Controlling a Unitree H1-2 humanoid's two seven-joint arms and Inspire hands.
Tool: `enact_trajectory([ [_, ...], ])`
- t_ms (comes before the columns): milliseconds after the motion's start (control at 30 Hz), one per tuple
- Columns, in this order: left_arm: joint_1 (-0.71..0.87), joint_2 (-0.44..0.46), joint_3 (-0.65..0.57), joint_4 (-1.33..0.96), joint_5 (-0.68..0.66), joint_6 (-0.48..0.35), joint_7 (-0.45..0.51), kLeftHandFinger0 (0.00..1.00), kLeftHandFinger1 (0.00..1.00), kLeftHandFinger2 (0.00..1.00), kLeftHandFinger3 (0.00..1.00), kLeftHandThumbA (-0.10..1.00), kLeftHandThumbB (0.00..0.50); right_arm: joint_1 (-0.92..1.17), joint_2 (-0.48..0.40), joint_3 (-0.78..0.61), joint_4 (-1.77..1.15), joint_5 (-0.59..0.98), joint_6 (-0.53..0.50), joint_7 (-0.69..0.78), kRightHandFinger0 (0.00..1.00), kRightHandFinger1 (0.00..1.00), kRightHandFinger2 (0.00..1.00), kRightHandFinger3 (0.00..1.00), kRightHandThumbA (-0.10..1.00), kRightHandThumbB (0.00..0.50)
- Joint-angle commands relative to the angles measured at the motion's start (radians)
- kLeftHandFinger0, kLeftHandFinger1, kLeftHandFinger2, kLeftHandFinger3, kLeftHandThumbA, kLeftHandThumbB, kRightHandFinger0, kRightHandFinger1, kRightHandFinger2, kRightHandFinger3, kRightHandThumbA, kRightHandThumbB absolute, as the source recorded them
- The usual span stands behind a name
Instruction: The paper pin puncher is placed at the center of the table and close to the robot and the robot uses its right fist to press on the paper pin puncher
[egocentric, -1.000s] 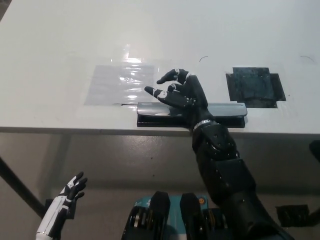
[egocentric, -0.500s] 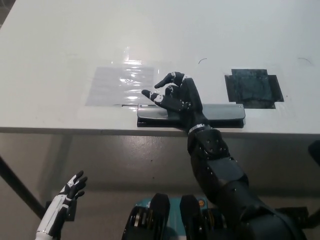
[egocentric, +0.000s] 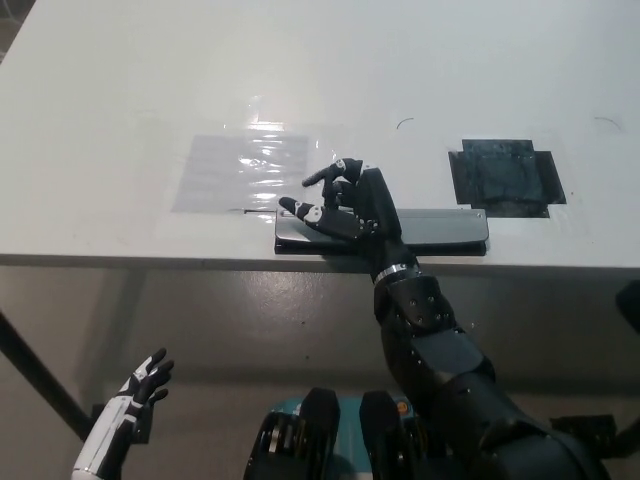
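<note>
Paper pin puncher (egocentric: 440, 229) at surface (egocentric: 120, 90) near edge, center; right hand (egocentric: 348, 205) has dropped lower onto its lever, fingers (egocentric: 300, 209) loosely spread, no fist, press apparently starting; left hand (egocentric: 140, 388) idle, spread, lower left.

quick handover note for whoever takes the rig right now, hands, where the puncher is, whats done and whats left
Right hand: black, lying on the long grey-and-black paper pin puncher, fingers partly curled and apart, not a closed fist, holding nothing.
Left hand: white, resting low at the lower left, below the table edge, fingers apart, empty.
The puncher lies along the near edge of the white table, about centre. A clear plastic sheet lies behind its left end, and a dark square patch behind its right end.
Done: the hand is on the puncher.
Left: close the fist and press down. I cannot tell whether the lever is already pressed.
</note>
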Motion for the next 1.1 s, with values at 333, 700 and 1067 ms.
enact_trajectory([
  [333, -0.005, 0.011, -0.001, -0.031, -0.011, -0.031, -0.018, 1.0, 1.0, 1.0, 1.0, 1.0, 0.208, 0.19, -0.014, -0.067, -0.558, 0.097, 0.176, 0.064, 0.0, 0.05, 0.26, 0.14, 1.0, 0.191],
  [700, -0.023, 0.021, 0.001, -0.029, 0.001, -0.029, -0.02, 1.0, 1.0, 1.0, 1.0, 1.0, 0.187, 0.32, -0.152, -0.021, -1.605, 0.188, 0.478, 0.051, 0.0, 0.0, 0.0, 0.0, 1.0, 0.202],
  [1067, -0.03, 0.021, 0.0, -0.024, 0.006, -0.021, -0.017, 1.0, 1.0, 1.0, 1.0, 1.0, 0.196, 0.746, -0.24, 0.012, -1.717, 0.072, 0.356, 0.107, 0.0, 0.0, 0.0, 0.0, 1.0, 0.128],
])
